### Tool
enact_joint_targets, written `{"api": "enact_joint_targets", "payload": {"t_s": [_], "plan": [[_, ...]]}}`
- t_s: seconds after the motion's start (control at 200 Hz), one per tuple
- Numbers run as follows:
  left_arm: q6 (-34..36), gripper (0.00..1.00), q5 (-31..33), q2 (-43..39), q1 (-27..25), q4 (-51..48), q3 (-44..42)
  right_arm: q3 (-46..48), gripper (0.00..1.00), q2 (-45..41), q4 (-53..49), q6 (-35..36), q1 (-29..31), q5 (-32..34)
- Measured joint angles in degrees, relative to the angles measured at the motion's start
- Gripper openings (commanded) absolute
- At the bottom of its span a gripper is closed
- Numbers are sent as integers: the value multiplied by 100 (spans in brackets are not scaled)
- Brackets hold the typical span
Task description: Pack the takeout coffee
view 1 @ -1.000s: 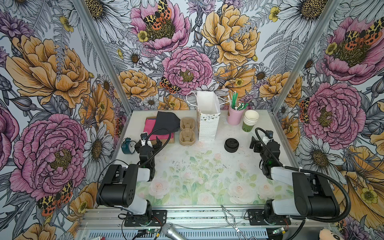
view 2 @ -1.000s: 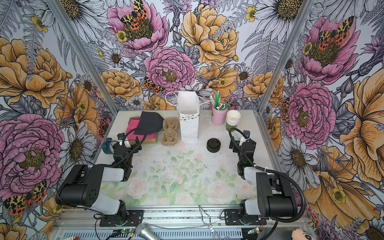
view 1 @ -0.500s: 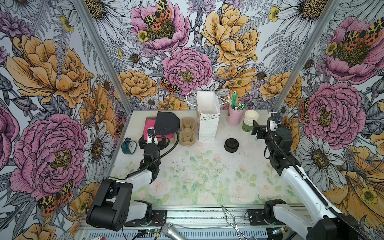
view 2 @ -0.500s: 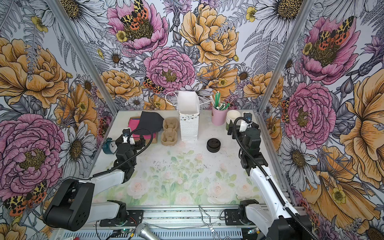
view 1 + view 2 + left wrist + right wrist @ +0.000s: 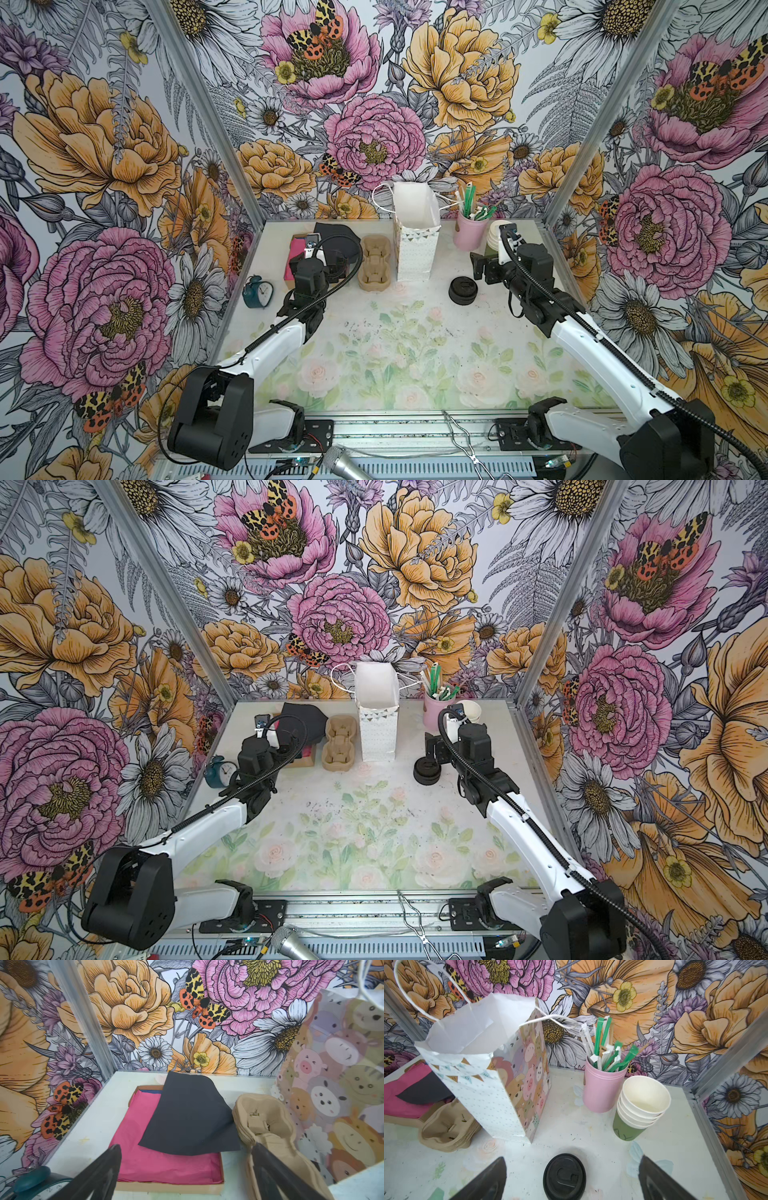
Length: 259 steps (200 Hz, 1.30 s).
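The takeout coffee is out of view. A white paper bag (image 5: 417,245) (image 5: 377,729) (image 5: 488,1088) stands open at the back middle of the table. A low stack of black lids (image 5: 462,291) (image 5: 427,772) (image 5: 564,1176) sits to its right. My right gripper (image 5: 482,268) (image 5: 432,750) (image 5: 573,1158) hangs open well above and behind the lids, holding nothing. My left gripper (image 5: 337,266) (image 5: 286,750) (image 5: 186,1147) is open and empty over the near edge of a cardboard tray (image 5: 166,1187) holding pink paper and a black sheet (image 5: 191,1113).
Stacked brown cup carriers (image 5: 375,262) (image 5: 268,1126) lie between the tray and the bag. A pink cup of stirrers (image 5: 468,232) (image 5: 602,1088) and stacked lidless cups (image 5: 494,239) (image 5: 641,1105) stand back right. A teal clock (image 5: 257,292) is at the left wall.
Both arms have unfolded from near the front and reached toward the back. The right gripper went near the cup stack, then swung left over the lids. Both grippers stayed open.
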<state>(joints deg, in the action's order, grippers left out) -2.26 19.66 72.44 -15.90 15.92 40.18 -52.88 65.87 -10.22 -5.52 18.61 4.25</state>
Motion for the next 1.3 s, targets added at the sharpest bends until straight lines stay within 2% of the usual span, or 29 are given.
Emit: {"api": "enact_joint_targets", "payload": {"t_s": [0.155,0.42,0.79,0.966,1.106,1.296], "plan": [[-289,98,-299,-181,-7,-326,74,-96,99,210,-81,2,358,-2],[-474,98,-319,-424,-83,-717,197,-149,99,361,-122,4,776,-2],[-640,96,186,-1233,-85,-857,140,-568,100,573,-138,2,1331,164],[-785,95,212,-1515,-15,-879,66,-848,100,883,-221,-28,1694,365],[-946,94,-31,-1464,105,-1058,61,-1154,99,1250,-334,-160,1956,461],[-1169,91,-800,-1276,267,-1329,66,-1665,98,1851,-525,-463,2234,562]]}}
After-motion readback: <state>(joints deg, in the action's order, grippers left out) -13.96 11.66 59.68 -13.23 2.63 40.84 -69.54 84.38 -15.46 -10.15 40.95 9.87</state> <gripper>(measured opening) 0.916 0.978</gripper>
